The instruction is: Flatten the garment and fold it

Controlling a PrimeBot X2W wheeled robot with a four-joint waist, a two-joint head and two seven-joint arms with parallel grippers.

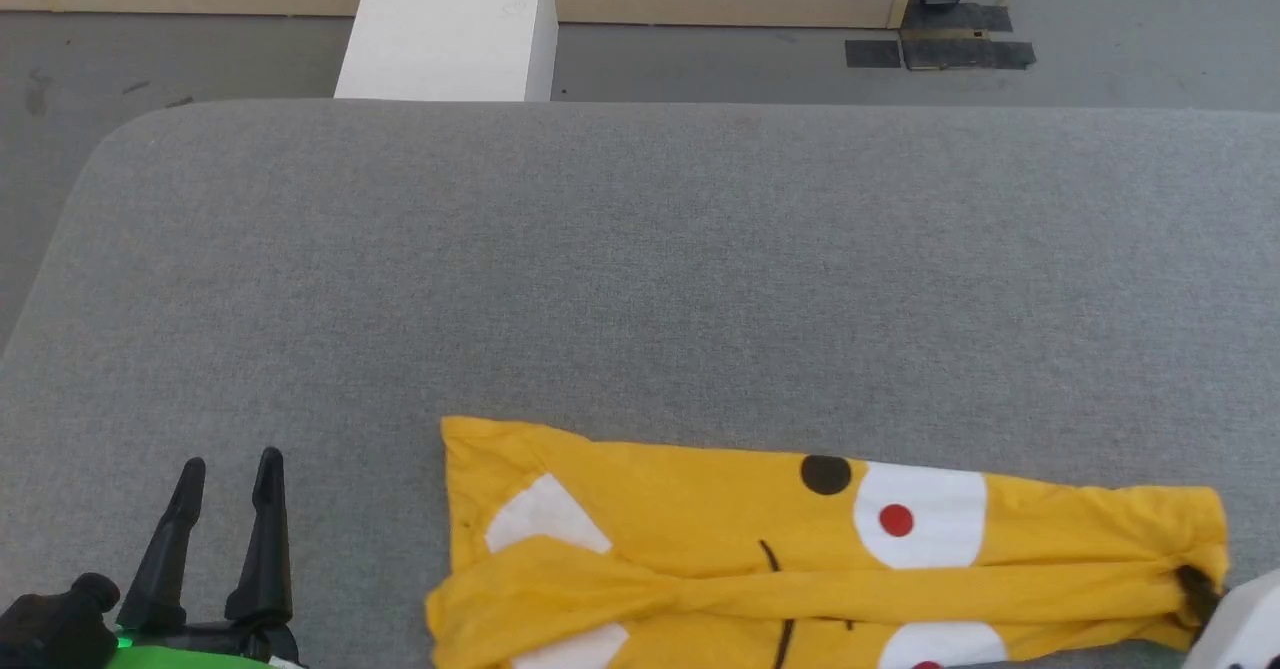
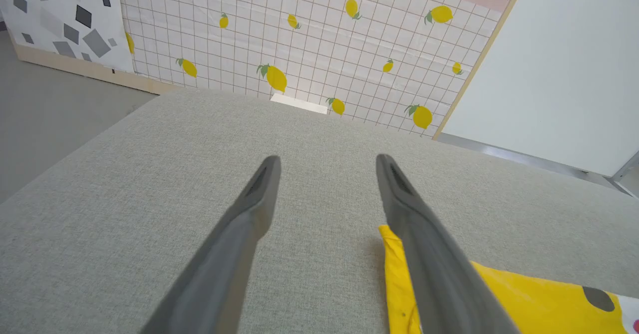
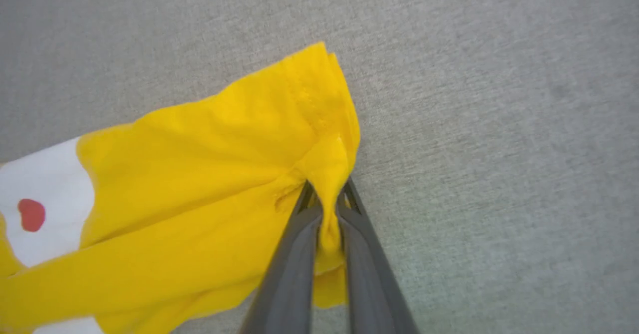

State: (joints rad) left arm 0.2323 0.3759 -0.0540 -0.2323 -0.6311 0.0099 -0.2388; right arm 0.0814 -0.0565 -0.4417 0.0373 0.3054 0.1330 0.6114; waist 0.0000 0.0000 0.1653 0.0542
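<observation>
The garment point(image 1: 720, 549) is a mustard-yellow cloth with white patches, red dots and dark marks. It lies in a long bunched strip along the near edge of the grey cushion point(image 1: 640, 279). My right gripper point(image 3: 327, 186) is shut on the garment point(image 3: 209, 174), pinching a fold at its right end; in the head view that gripper point(image 1: 1198, 587) sits at the strip's right tip. To the left of the cloth, clear of it, my left gripper point(image 1: 228, 469) stands open. In the left wrist view the left gripper point(image 2: 327, 162) points over bare cushion, the garment's corner point(image 2: 519, 294) behind its right finger.
The cushion's rounded far-left corner point(image 1: 130, 139) drops to grey floor point(image 1: 200, 54). A white block point(image 1: 450, 24) stands beyond the far edge. A lemon-print grid wall point(image 2: 299, 39) and a pale panel point(image 2: 564, 64) lie further back. Dark mats point(image 1: 940, 49) lie on the floor.
</observation>
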